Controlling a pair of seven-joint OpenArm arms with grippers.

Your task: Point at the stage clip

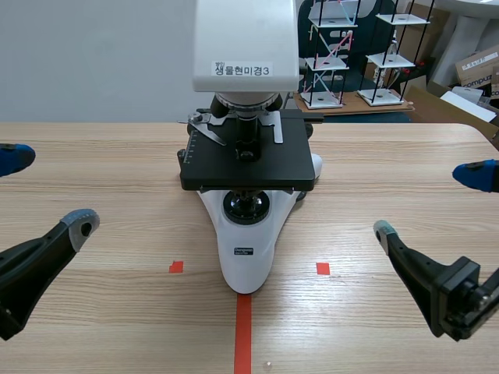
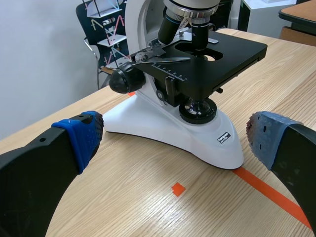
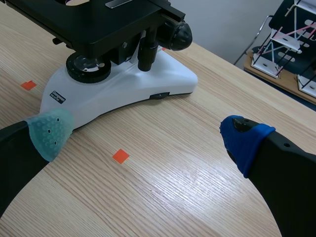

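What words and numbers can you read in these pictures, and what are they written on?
"생물현미경3": on the white sticker on the microscope head.
Tiny print at that sticker's left end: too small to read.
Black nameplate on the white base: too small to read.
Scale marks along the stage: no numbers that can be read.
"compu...": on the cardboard box behind the table, the rest cut off.

black arms (image 1: 27,269), blue and grey-green pads (image 2: 81,133)
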